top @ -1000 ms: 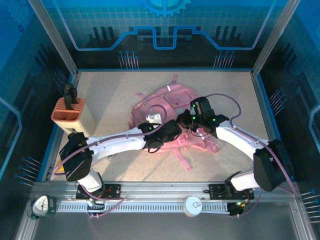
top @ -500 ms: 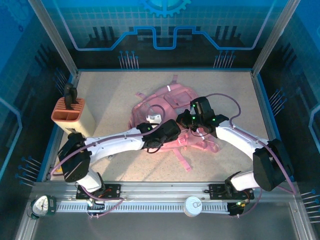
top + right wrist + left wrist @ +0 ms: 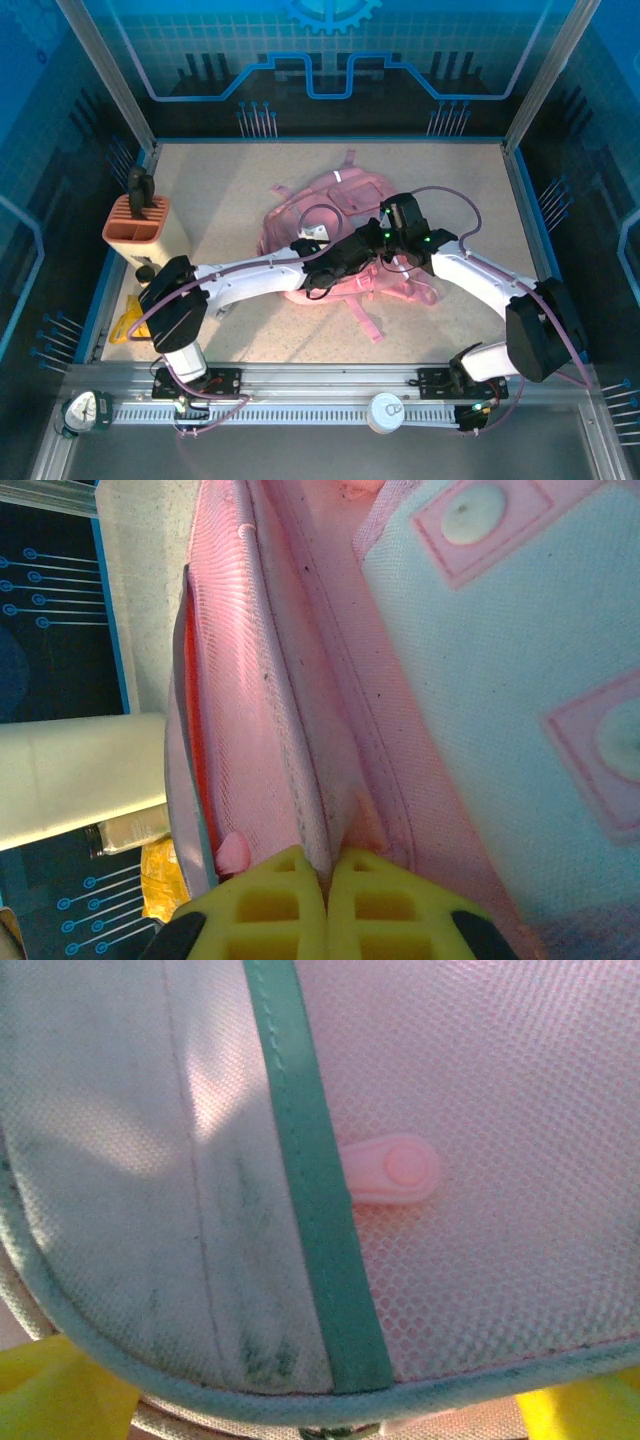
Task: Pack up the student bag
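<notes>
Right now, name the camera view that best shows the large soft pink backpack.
Top external: the large soft pink backpack shows nearly whole. Left wrist: close-up mesh pocket. Right wrist: a fabric fold between yellow fingers.

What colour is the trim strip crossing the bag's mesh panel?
Teal green; the trim strip on the student bag shows best in the left wrist view.

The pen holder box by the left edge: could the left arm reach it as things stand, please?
Probably yes: the pen holder box stands unobstructed near that arm's base, but the open left claw, over the student bag, must pull back.
</notes>
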Available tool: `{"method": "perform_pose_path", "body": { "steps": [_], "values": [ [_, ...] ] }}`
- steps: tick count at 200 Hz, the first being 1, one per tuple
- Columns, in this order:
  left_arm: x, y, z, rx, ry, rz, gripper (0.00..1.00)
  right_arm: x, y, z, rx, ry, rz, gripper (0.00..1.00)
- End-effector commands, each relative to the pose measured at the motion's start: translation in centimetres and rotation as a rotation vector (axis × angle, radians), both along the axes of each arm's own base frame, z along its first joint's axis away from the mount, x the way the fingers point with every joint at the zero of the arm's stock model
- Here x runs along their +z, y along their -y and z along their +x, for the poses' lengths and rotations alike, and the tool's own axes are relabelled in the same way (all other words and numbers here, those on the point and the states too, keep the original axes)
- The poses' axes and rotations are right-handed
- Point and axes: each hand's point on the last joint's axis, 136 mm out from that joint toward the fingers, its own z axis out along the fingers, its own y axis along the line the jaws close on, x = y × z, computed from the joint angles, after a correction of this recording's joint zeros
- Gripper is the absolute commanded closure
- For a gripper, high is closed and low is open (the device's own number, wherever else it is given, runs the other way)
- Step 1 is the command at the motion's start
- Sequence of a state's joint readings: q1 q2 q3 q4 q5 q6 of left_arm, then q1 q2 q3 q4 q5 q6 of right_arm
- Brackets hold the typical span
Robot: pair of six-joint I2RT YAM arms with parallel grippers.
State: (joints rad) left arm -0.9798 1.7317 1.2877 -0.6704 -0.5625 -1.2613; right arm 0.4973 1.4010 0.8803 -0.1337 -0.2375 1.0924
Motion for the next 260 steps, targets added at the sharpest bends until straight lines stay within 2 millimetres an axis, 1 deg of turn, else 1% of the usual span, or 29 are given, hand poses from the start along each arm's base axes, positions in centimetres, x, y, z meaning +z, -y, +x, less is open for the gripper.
{"method": "perform_pose_path", "body": {
  "steps": [1,29,58,82,109,125,140,154,168,195,210,242,252,260],
  "values": [
    [1.0,-3.0,0.9,0.098,0.057,0.061,0.19,2.6,-1.1,0.9,0.026,0.091,0.061,1.0],
    [1.1,-3.5,0.3,0.09,0.055,0.048,0.35,2.3,-1.4,1.0,0.031,0.085,0.064,1.0],
    [1.3,-4.0,-0.3,0.08,0.048,0.045,0.46,2.1,-1.4,1.1,0.032,0.082,0.065,1.0],
    [1.6,-3.9,-0.7,0.057,0.045,0.028,0.55,2.0,-1.5,1.1,0.035,0.083,0.062,1.0],
    [1.2,-3.5,-1.0,0.037,0.027,0.013,0.67,1.8,-1.6,1.2,0.036,0.078,0.065,1.0],
    [0.9,-3.1,-1.1,0.023,0.018,0.003,0.68,1.8,-1.6,1.2,0.037,0.077,0.066,1.0],
    [1.0,-2.2,-0.8,-0.002,0.022,-0.017,0.62,1.8,-1.7,1.2,0.037,0.078,0.067,1.0],
    [0.9,-1.5,-0.5,-0.015,0.023,-0.03,0.62,1.8,-1.7,1.3,0.037,0.079,0.066,1.0],
    [0.8,-1.3,-0.2,-0.009,0.03,-0.027,0.63,1.8,-1.7,1.3,0.036,0.078,0.068,1.0],
    [0.4,-1.1,0.0,-0.015,0.03,-0.012,0.74,1.9,-1.7,1.3,0.037,0.079,0.06,1.0],
    [0.7,-1.0,0.1,-0.026,0.038,-0.015,0.83,1.8,-1.5,1.3,0.034,0.083,0.043,1.0],
    [1.5,-1.3,-0.1,-0.082,0.056,-0.016,0.99,1.5,-1.1,1.6,0.029,0.078,0.035,1.0],
    [1.8,-1.2,-0.2,-0.125,0.059,-0.024,1.0,1.5,-1.0,1.8,0.029,0.077,0.033,1.0],
    [1.7,-1.2,-0.4,-0.163,0.046,-0.03,1.0,1.6,-0.9,1.9,0.03,0.08,0.027,1.0]
  ]
}}
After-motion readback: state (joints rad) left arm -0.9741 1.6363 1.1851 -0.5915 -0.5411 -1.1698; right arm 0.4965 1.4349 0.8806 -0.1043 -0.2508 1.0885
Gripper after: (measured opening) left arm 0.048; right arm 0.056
